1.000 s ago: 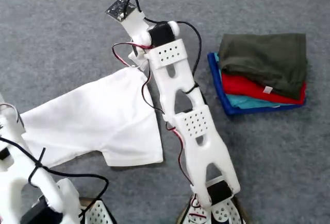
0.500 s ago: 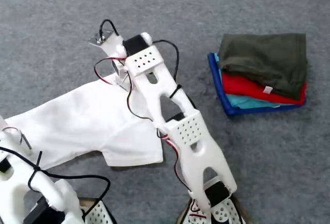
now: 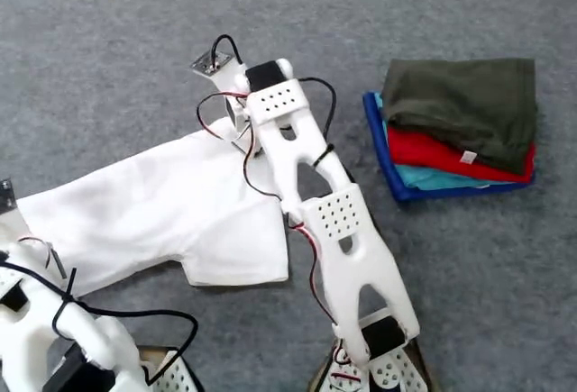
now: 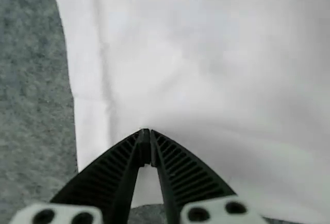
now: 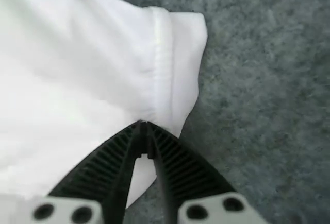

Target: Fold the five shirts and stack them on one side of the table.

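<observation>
White shirt [image 3: 153,216] lies folded in half lengthwise, your left hand [image 4: 146,134] and right hand [image 5: 143,129] both clamped on its edges; four folded shirts [image 3: 455,108] already stacked at the table [image 3: 505,275] side.

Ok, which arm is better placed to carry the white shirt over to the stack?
Right, probably. The right gripper is shut on the shirt at the corner nearer the stack; the left gripper is shut on its far end, across the table from the stack.

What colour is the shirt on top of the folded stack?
The top shirt is dark olive green, clearest in the high view.
</observation>
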{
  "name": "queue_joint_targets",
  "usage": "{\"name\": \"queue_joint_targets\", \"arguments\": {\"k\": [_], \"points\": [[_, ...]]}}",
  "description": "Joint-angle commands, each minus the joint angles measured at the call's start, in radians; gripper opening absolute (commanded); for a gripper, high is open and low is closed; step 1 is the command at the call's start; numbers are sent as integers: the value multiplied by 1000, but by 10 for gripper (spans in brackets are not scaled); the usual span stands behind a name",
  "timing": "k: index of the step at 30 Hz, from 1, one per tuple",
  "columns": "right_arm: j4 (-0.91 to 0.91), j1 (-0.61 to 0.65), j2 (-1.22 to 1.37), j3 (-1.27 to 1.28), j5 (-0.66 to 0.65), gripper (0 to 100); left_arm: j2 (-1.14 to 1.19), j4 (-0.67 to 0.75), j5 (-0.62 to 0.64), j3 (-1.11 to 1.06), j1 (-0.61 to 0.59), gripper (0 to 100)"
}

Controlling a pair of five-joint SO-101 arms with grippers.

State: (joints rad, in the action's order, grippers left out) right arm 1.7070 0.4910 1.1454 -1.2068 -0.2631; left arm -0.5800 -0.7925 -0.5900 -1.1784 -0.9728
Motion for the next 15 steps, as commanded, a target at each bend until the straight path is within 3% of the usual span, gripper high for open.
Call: {"name": "queue_joint_targets", "arguments": {"k": [1,6,15], "points": [[74,21,-24,-142,-23,3,-25,8,-3,69,-37,19],[81,53,-77,-203,-21,3,-25,6,52,155,-77,19],[81,93,-352,199,-61,2,-25,-63,-12,155,-124,19]]}}
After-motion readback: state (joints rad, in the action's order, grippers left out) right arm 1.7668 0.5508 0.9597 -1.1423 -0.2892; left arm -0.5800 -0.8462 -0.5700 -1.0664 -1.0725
